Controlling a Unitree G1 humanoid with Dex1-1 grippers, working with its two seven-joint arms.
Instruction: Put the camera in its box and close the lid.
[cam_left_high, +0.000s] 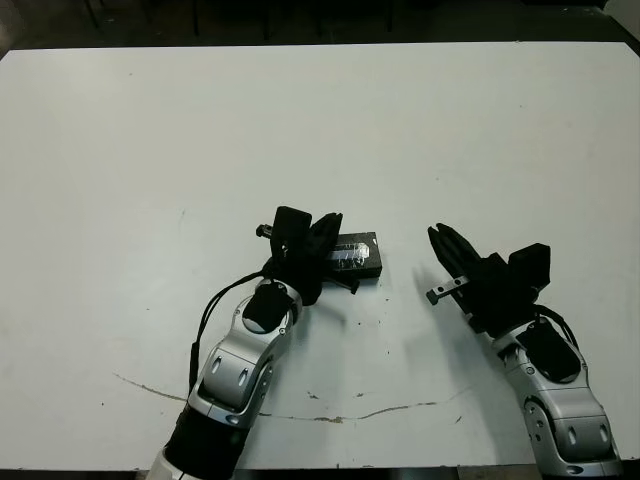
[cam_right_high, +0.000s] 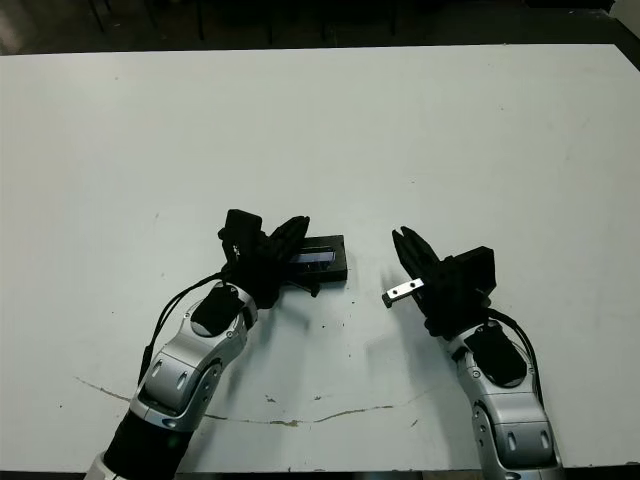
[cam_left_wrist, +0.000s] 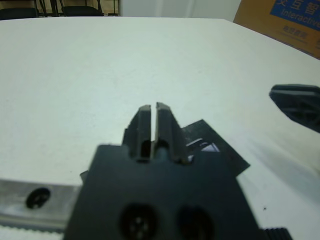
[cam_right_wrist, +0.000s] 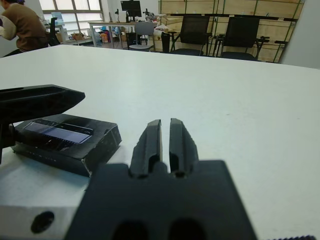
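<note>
A small black case lies at the table's middle. On top is the lid (cam_left_high: 358, 254), flat and black with a pale strip, also seen as the lid (cam_right_wrist: 65, 131) in the right wrist view. Under it the box (cam_right_wrist: 75, 155) shows only a black side wall. The camera is hidden. My left gripper (cam_left_high: 331, 224) is shut, its fingers over the case's left end; I cannot tell if they touch it. To the right of the case, a short gap away, my right gripper (cam_left_high: 437, 236) is shut on nothing, its fingertips (cam_right_wrist: 152, 126) pointing past the case.
A thin dark scratch (cam_left_high: 330, 415) runs along the table near its front edge. Beyond the far edge are chairs (cam_right_wrist: 192, 32), desks and a seated person (cam_right_wrist: 17, 25). A cardboard carton (cam_left_wrist: 280, 20) stands off the table's far corner.
</note>
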